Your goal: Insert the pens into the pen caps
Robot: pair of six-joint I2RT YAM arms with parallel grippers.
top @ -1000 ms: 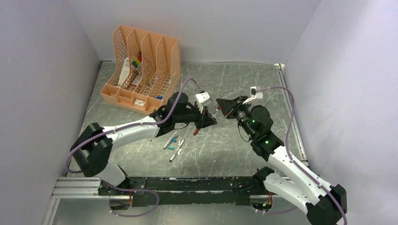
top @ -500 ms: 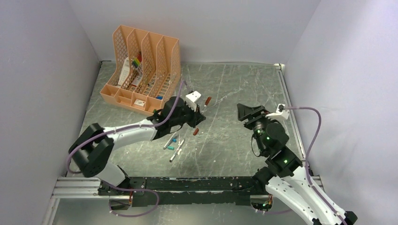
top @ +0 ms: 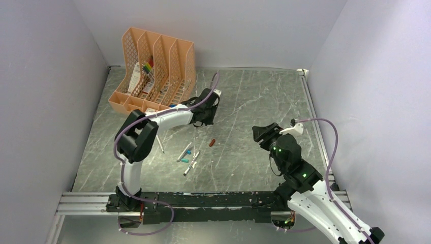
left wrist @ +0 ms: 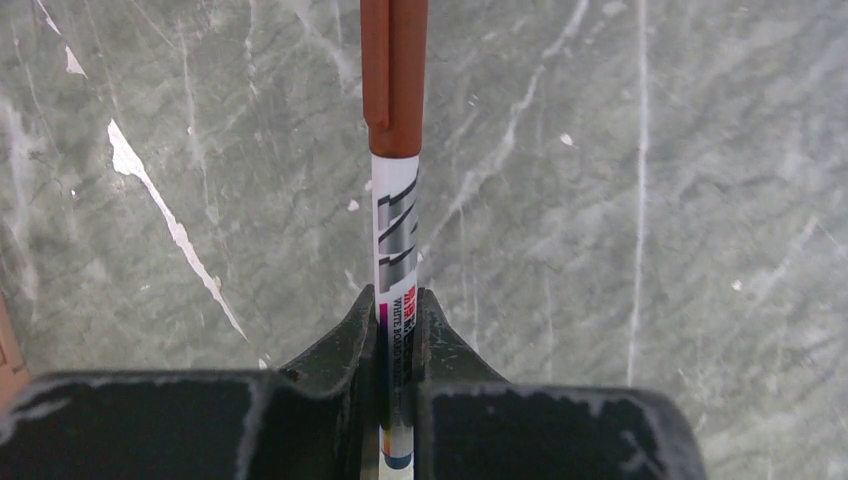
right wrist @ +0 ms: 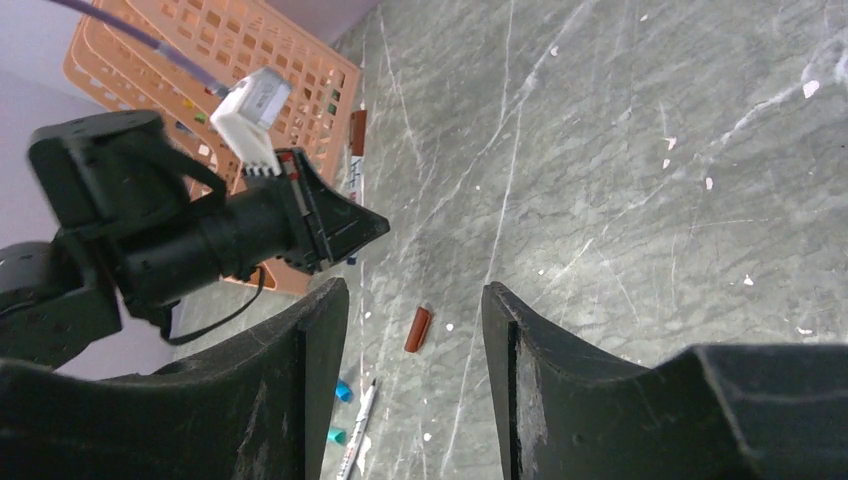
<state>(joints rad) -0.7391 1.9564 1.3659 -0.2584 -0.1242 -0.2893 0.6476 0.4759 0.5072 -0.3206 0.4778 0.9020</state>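
Note:
My left gripper (left wrist: pixel 397 310) is shut on a white pen (left wrist: pixel 397 240) that wears a dark red-brown pen cap (left wrist: pixel 393 75) on its far end. In the top view it (top: pixel 207 117) hangs near the orange organizer. The right gripper (right wrist: pixel 415 300) is open and empty, and sits at the table's right (top: pixel 262 133). Between its fingers I see a loose red-brown cap (right wrist: pixel 417 329) lying on the table (top: pixel 212 142). Two uncapped pens (top: pixel 184 152) (top: pixel 191 162) and teal caps (right wrist: pixel 345 390) (right wrist: pixel 336 435) lie left of it. Another pen (top: pixel 160 144) lies farther left.
An orange mesh desk organizer (top: pixel 152 76) with papers and coloured markers stands at the back left, close behind the left gripper. Grey walls close in the dark marbled table (top: pixel 254 96) on three sides. A rail runs along its right edge (top: pixel 315 117).
The grippers met at the centre a second ago. The right one has opened and drawn back to the right. The left arm has swung toward the organizer, carrying the capped pen.

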